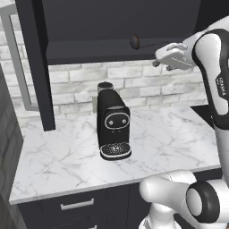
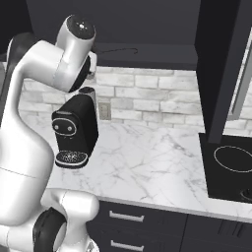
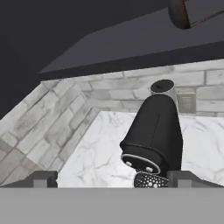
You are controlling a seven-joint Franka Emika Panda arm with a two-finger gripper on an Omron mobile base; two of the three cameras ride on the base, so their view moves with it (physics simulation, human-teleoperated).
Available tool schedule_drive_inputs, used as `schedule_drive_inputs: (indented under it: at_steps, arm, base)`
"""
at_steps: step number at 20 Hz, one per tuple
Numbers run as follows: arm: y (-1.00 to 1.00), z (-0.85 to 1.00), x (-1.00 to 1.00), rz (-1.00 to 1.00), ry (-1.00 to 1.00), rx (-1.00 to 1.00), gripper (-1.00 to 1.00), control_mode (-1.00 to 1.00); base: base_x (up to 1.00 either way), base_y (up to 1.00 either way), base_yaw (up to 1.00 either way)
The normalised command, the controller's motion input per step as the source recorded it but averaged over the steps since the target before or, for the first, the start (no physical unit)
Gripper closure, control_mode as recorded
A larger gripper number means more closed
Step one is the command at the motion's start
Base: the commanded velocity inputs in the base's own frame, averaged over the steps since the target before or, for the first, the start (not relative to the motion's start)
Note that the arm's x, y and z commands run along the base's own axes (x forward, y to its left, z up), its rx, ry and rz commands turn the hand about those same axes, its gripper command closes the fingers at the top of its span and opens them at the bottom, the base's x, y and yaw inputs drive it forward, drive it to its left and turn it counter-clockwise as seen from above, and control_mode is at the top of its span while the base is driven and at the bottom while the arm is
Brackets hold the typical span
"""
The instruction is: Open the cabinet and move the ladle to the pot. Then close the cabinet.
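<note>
Cabinet (image 1: 89, 27) doors stand open in the left base view, the ladle (image 1: 135, 41) lying on the shelf, its bowl just left of the gripper (image 1: 166, 65). In the right base view its handle shows as a thin line. The hand view shows fingers spread wide, empty, above the coffee machine (image 3: 155, 131); reaching from this low risks striking the shelf edge.

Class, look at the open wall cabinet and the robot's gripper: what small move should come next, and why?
Probably raise the open gripper and ease it left toward the dark-bowled ladle lying on the shelf of the black wall cabinet. The cabinet doors already stand open, the gripper holds nothing, and the ladle's bowl sits near the shelf's front edge, slightly above and left of it.
</note>
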Motion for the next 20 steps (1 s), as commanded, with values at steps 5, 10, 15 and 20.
schedule_drive_inputs:
  at_steps: [5,10,15,20]
  arm:
    - [-0.04,0.15,0.54,-0.06,-0.11,-0.19,-1.00,-1.00]
    - [0.00,0.16,0.42,-0.07,-0.13,-0.21,-1.00,-1.00]
    - [-0.01,0.11,0.37,-0.10,-0.14,-0.19,-1.00,-1.00]
    - [-0.02,0.00,0.52,-0.11,-0.08,-0.12,-1.00,-1.00]
  base:
    - [0.00,0.00,0.00]
    - [0.00,0.00,0.00]
    - [0.00,0.00,0.00]
    - [0.00,0.00,0.00]
